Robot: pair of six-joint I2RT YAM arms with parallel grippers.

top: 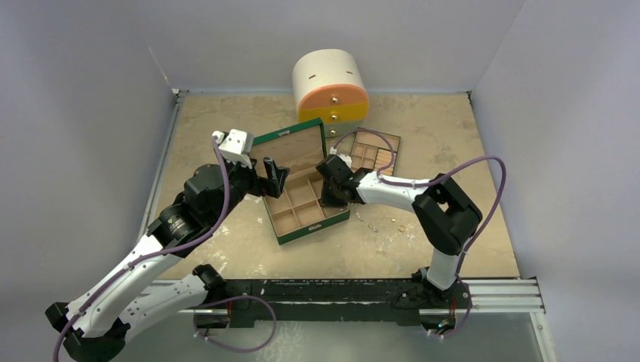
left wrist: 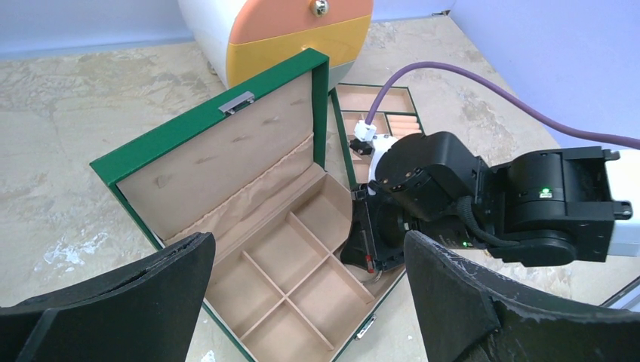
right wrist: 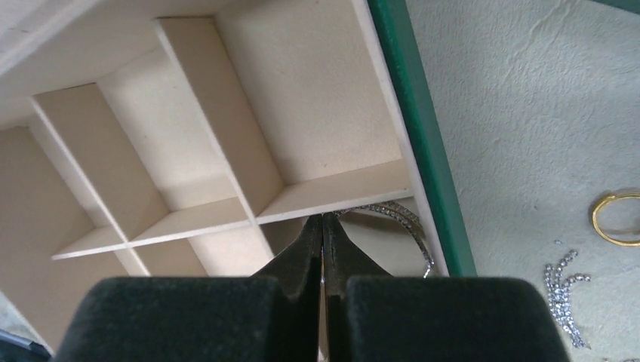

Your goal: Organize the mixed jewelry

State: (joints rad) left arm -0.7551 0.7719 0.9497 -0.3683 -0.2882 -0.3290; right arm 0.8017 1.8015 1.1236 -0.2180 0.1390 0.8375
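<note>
Jewelry [top: 401, 227]: featherweight, tiny, slippery, easily bent or tangled. In green box [right wrist: 423, 151], compartment against right wall, sparkly hoop [right wrist: 411, 230] just under right tool [right wrist: 323, 226]; tips pressed together, hold on hoop impossible to tell. Beside box, toward near edge of counter [right wrist: 528, 113], gold ring [right wrist: 615, 219] and silvery chain [right wrist: 562, 290]. Pinch gently across thin wire. Left tool [left wrist: 309, 302] spread wide, empty.
</note>
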